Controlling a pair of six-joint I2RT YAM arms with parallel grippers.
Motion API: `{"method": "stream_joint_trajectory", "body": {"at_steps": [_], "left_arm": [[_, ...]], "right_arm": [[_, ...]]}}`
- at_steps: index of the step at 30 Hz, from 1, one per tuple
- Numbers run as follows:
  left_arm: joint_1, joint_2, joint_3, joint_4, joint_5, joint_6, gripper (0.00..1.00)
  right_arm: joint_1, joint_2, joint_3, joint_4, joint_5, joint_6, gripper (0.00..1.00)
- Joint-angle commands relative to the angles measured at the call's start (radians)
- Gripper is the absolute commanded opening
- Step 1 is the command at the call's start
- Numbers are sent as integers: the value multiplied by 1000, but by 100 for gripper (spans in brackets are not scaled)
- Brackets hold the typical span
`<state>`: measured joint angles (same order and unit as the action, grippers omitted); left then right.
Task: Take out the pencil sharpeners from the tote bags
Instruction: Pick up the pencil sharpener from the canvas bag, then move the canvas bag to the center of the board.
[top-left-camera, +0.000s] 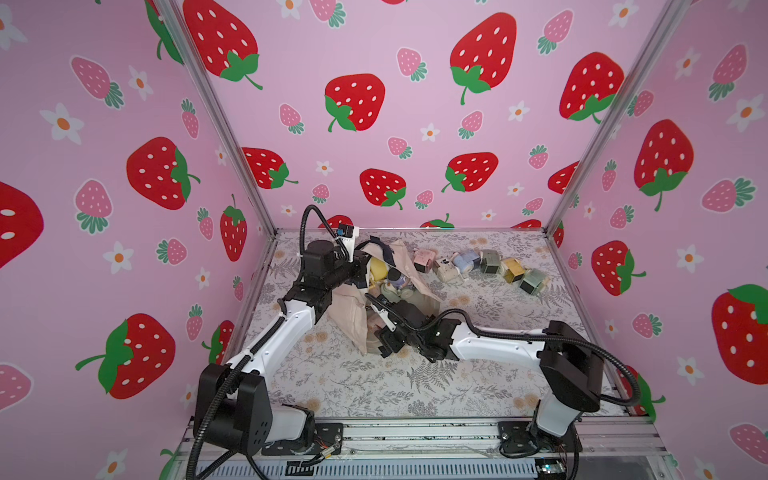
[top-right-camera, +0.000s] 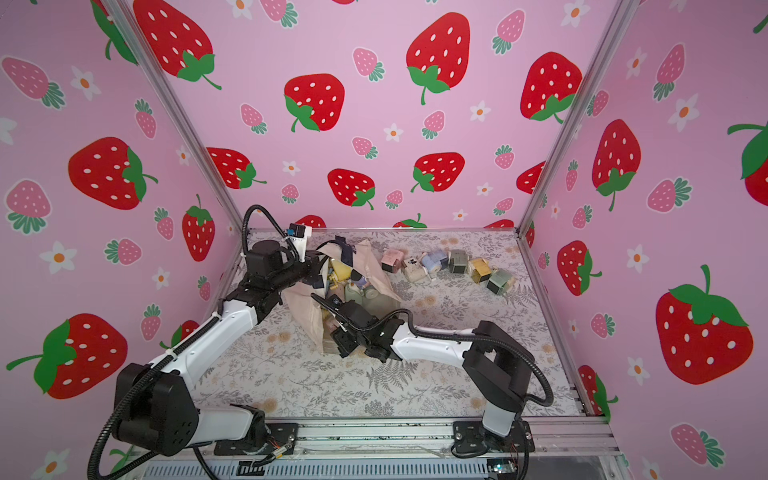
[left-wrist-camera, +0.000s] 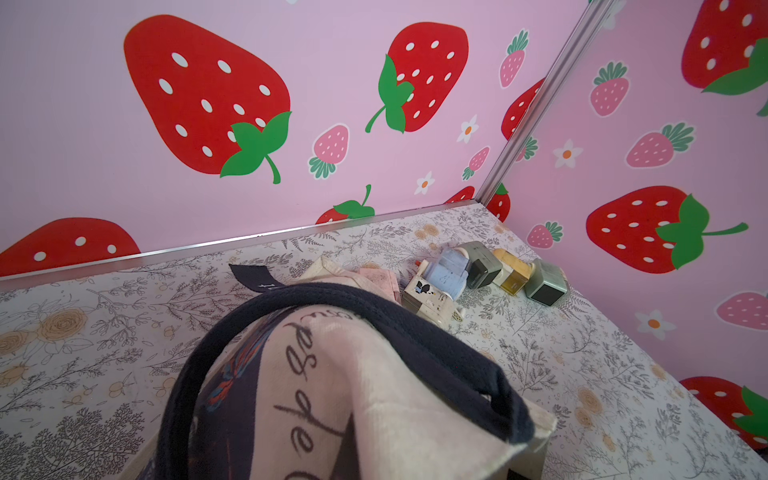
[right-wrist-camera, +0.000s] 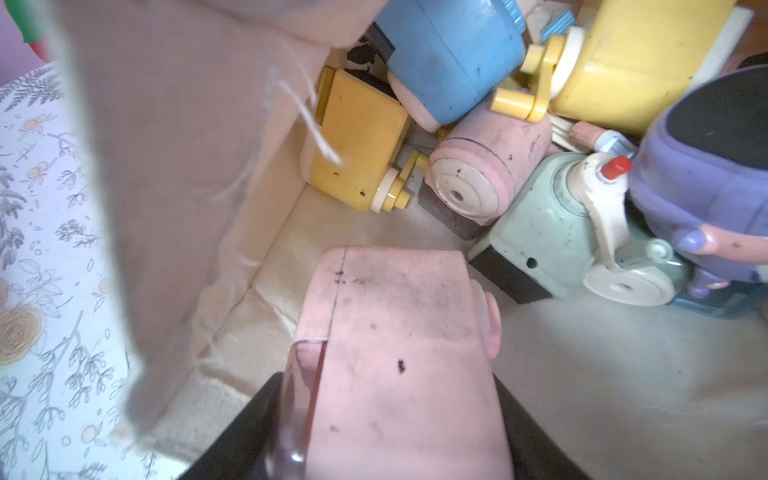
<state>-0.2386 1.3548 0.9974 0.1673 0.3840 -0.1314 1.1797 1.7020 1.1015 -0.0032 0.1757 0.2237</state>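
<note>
Both top views look down from high up, far from the tote bag (top-left-camera: 349, 316), and share the whole table (top-left-camera: 374, 386), while the left wrist view sits just above the bag facing the back wall (left-wrist-camera: 83, 166) and the right wrist view peers close inside it.

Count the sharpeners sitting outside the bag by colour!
pink sharpener: 1
cream sharpener: 1
blue sharpener: 1
yellow sharpener: 1
grey-green sharpeners: 2
Total: 6
</note>
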Motion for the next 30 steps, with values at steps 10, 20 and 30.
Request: {"method": "stream_joint_trajectory", "body": {"at_steps": [10,20,30], "left_arm": [[0,-30,46,120,30,9,0],[-1,-35,43,122,26,9,0],[-1,-34,42,120,27,9,0]], "right_arm": [[1,-328,-154,1,38,-154,67],[-93,-666,-333,31,335,-72,66],[-390,-718,-465,3,408,138,66]]}}
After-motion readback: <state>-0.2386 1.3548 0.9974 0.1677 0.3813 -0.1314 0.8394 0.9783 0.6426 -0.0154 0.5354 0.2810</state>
